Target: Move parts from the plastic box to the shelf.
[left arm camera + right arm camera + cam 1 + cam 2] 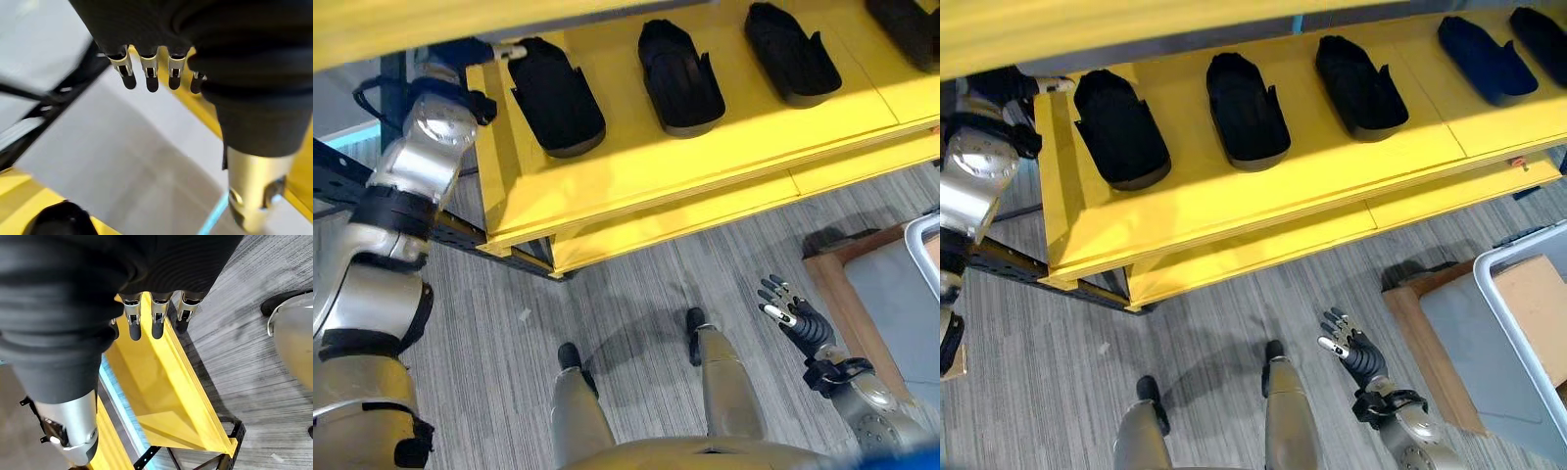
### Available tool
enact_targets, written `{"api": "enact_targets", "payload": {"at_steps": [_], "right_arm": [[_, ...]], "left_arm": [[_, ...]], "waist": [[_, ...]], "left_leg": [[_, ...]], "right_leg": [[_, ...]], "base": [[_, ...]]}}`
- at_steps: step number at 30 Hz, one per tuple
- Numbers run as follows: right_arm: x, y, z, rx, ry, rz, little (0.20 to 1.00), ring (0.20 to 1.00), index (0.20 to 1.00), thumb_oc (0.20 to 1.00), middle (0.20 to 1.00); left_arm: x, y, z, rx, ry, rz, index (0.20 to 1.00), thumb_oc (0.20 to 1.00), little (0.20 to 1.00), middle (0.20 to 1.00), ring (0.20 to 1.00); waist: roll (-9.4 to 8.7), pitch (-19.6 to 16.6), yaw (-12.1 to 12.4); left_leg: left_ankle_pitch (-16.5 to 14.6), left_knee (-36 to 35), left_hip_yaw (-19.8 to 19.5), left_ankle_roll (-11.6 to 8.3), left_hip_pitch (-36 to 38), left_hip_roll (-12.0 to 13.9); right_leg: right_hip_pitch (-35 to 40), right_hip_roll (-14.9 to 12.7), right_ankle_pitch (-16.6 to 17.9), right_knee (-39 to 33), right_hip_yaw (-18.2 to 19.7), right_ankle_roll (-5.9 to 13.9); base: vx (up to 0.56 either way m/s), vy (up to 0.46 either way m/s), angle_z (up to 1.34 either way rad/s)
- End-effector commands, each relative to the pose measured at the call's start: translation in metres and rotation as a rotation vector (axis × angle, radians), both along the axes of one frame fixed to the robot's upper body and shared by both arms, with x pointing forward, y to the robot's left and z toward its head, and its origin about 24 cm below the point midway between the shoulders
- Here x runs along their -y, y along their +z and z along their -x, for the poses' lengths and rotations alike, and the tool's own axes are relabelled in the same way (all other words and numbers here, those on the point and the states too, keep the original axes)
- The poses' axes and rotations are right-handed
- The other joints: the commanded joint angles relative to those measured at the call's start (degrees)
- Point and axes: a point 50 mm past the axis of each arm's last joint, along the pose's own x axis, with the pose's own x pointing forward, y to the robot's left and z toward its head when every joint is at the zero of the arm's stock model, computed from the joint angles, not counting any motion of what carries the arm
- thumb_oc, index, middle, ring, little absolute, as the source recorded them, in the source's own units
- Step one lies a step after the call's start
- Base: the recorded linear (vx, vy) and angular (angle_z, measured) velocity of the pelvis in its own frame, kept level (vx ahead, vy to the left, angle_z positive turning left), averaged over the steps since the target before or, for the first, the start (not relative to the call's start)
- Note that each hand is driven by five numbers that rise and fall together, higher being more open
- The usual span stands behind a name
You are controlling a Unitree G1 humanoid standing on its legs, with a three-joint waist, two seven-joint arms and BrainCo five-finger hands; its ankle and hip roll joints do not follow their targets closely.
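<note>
floor: grey wood-grain flooring (636, 294) is running under a yellow shelf (636, 166), with a dark metal frame (460, 230) showing at the shelf's left end.
shelf: the yellow board is carrying a row of black parts lying side by side, each well apart from the next, all set back from the front edge.
parts: the leftmost part (1119, 129) is lying near the shelf's left edge; a second part (1247, 108) and a third part (1359, 88) are sitting along the middle; a fourth part (1485, 59) and a fifth part (1540, 41) are lying toward the right end.
plastic box: a pale grey plastic box (1528, 323) is standing on the floor at the right, off the shelf's right front corner, with a brown cardboard sheet (1542, 304) lying inside and a wooden board (1430, 343) underneath it.
left hand: the left hand (514, 49) is reaching up at the shelf's left edge, just beside the leftmost part; in the left wrist view its fingers (151, 78) are hanging straight and apart, holding nothing.
right hand: the right hand (1356, 352) is hovering low over the floor between the shelf front and the plastic box; in the right wrist view its fingers (156, 323) are extending loosely, empty, with the yellow shelf beyond them.
</note>
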Motion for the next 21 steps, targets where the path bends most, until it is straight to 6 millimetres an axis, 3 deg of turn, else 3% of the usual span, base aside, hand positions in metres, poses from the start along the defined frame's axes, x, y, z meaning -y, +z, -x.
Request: {"api": "enact_targets", "payload": {"at_steps": [1,4,12,21], "right_arm": [[0.004,0.016,-0.001,0.087,0.017,0.013,1.0,1.0,1.0,1.0,1.0],[0.007,0.015,0.002,0.074,0.021,0.033,1.0,1.0,1.0,1.0,1.0],[0.006,0.014,0.007,0.069,0.024,0.041,1.0,1.0,1.0,1.0,1.0],[0.007,0.015,0.006,0.072,0.005,0.039,1.0,1.0,1.0,1.0,1.0]], "left_arm": [[-0.009,0.021,0.009,0.103,0.059,-0.088,1.0,1.0,1.0,1.0,1.0],[-0.003,0.003,0.008,0.051,0.006,-0.06,1.0,1.0,1.0,1.0,1.0],[0.038,-0.046,0.0,-0.05,-0.148,-0.011,1.0,1.0,1.0,1.0,1.0],[0.059,-0.061,-0.008,-0.097,-0.187,0.006,1.0,1.0,1.0,1.0,1.0]], "waist": [[-0.73,0.87,-0.83],[-0.73,1.13,-0.94],[-1.3,1.56,-1.82],[-1.76,2.0,-2.66]], "left_leg": [[1.82,1.63,-0.18,1.88,-2.38,-1.02],[2.13,0.64,0.19,1.76,-0.91,-0.93],[2.78,-1.4,1.49,1.88,1.82,-0.89],[2.56,-0.96,1.86,2.25,1.51,-0.93]], "right_leg": [[2.87,0.18,0.77,-1.88,-1.48,1.82],[4.08,0.33,1.0,-2.82,-1.22,1.87],[5.75,0.43,1.54,-4.74,-0.35,2.03],[5.25,0.2,1.61,-4.61,-0.09,2.08]], "base": [[0.01,0.001,-0.06],[0.02,0.001,-0.06],[0.03,0.0,-0.05],[0.01,0.0,-0.05]]}}
